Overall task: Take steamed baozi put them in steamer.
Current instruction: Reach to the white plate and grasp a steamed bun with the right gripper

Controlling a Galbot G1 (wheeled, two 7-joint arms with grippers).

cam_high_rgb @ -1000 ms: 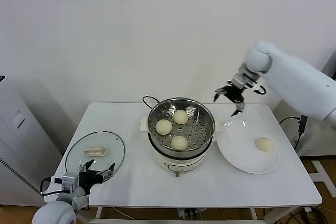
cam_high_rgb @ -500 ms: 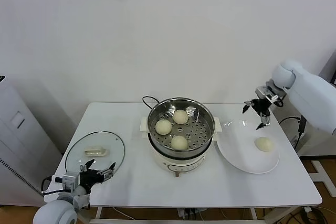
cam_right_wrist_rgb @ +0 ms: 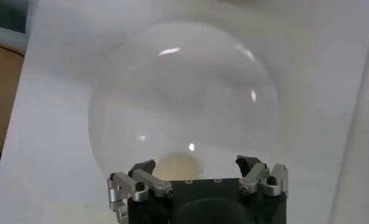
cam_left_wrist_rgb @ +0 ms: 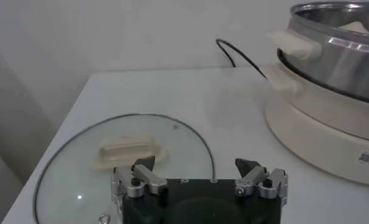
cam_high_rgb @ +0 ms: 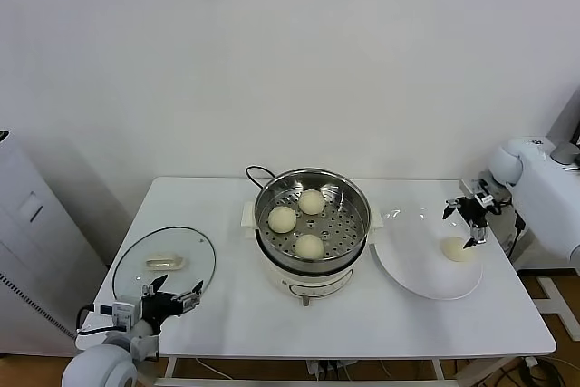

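My left gripper (cam_high_rgb: 168,299): it hangs at the near left corner of the worktop (cam_high_rgb: 227,314), just at the near edge of the glass lid; its jaws stand wide and hold nothing. In the left wrist view (cam_left_wrist_rgb: 199,176) both fingers show apart, with the lid behind them.
Glass lid (cam_high_rgb: 163,265): it lies flat on the left part of the worktop, with a white handle (cam_high_rgb: 165,263) in its middle. It is apart from the steamer.
Steamer (cam_high_rgb: 313,189): the shiny steel basket sits on the white cooker base (cam_high_rgb: 304,284) in the middle of the worktop. A black cord (cam_high_rgb: 254,172) goes out behind it.
Baozi in the steamer: three buns lie on the perforated floor, one at the left (cam_high_rgb: 282,218), one at the back (cam_high_rgb: 312,201), one at the front (cam_high_rgb: 309,246). They are near each other, but I cannot tell if they touch.
White plate (cam_high_rgb: 408,265): it lies just beside the steamer on the right.
Fourth baozi (cam_high_rgb: 457,249): it lies on the right part of the plate, alone.
My right gripper (cam_high_rgb: 470,216): it hovers above the right part of the plate, just over the fourth baozi, jaws wide, holding nothing. In the right wrist view (cam_right_wrist_rgb: 199,176) the bun (cam_right_wrist_rgb: 178,165) shows between the spread fingers, below them.
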